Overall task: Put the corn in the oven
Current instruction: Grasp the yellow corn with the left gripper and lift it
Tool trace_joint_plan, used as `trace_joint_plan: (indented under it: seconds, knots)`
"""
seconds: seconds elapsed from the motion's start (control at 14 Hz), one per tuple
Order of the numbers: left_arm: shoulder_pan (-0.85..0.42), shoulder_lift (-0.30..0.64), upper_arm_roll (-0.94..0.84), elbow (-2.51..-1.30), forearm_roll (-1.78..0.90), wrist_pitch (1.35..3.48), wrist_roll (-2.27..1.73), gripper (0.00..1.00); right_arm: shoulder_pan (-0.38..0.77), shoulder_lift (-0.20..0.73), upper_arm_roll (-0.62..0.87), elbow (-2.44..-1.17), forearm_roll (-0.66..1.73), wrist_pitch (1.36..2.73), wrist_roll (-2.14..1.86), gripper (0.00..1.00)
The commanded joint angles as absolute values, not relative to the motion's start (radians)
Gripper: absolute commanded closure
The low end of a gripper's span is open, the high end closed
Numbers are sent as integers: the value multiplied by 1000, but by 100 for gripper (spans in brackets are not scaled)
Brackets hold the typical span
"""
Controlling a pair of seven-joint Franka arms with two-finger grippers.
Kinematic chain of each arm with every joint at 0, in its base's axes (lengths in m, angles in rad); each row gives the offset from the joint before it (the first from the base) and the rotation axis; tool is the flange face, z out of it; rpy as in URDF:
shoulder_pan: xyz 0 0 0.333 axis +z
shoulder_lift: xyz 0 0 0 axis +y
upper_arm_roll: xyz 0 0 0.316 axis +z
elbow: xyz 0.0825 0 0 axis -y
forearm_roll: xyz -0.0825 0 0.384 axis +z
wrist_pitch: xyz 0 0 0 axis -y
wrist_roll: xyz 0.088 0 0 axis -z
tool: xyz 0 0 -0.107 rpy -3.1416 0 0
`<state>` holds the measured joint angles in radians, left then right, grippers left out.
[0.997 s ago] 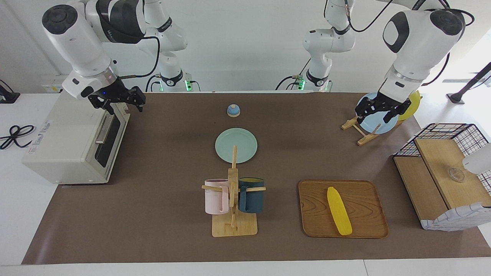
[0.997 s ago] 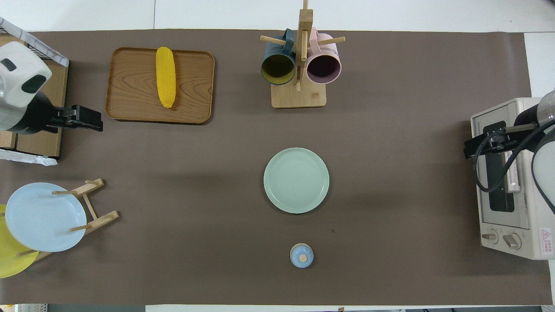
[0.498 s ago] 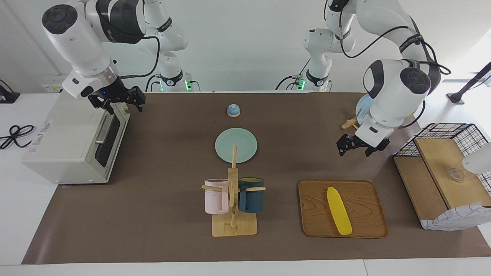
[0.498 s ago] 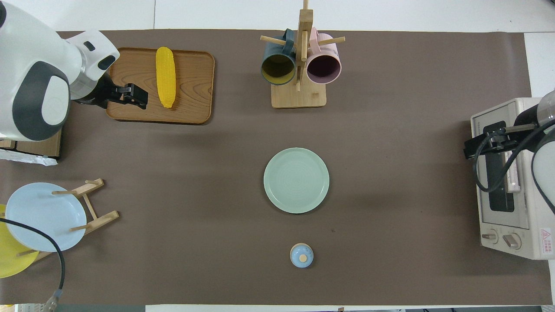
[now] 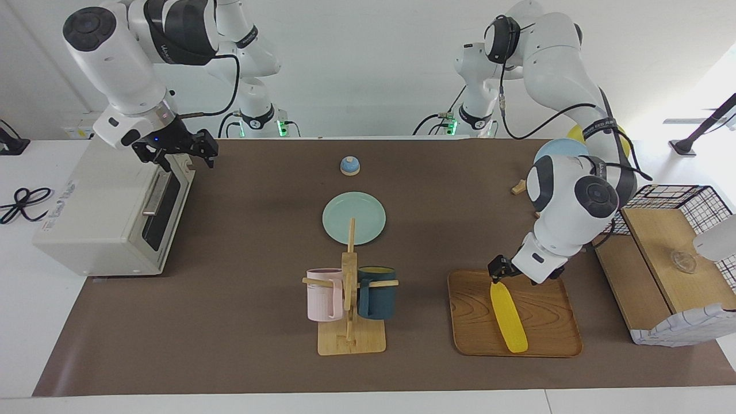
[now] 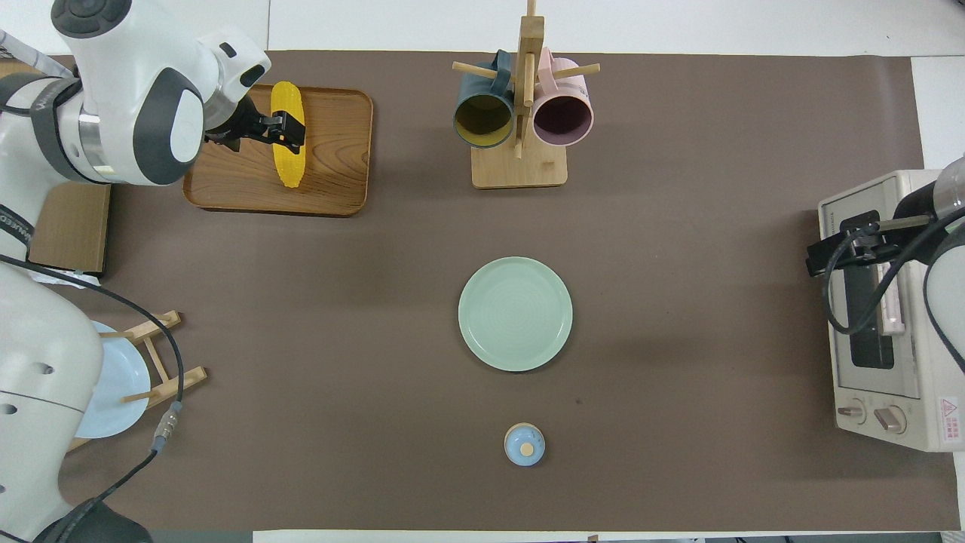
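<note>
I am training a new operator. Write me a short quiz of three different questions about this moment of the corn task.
1. True or false: the corn lies on the wooden tray.
2. Which gripper is over the corn? A) left gripper B) right gripper
3. Fill in: the oven door is ____.

Key
1. True. It is not lifted yet.
2. A. The left one is over the corn's middle; the right one waits at the oven's top front edge.
3. Shut; the handle lies against the oven's front.
</note>
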<state>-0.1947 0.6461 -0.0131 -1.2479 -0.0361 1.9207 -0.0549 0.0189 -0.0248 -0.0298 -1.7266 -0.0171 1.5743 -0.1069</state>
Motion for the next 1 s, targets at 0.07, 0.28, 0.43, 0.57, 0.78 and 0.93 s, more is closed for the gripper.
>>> trace_joint_plan:
  seconds: [0.07,0.28,0.43,0.57,0.78,0.93]
  knots:
    - [-199,701,-3,-1187,-49,1971,-48,0,18,-26,-25,-1723,-8,1569,-106,0]
    - [-192,721,-3,-1178,-48,2011,-15,0,2,-28,-26,-1732,-8,1580,-109,22]
    - [-190,736,-2,-1178,-48,2046,-6,0,-40,-29,-28,-1749,-8,1597,-138,88]
    - [-189,756,-2,-1178,-48,2078,-5,0,-48,-31,-29,-1761,-8,1685,-248,96]
    - [-186,828,-2,-1106,-48,2102,-6,0,-81,-57,-31,-1850,-18,1770,-256,97]
    - [-186,867,3,-1066,-48,2102,-6,0,-135,-83,-31,-1940,-21,1874,-259,97]
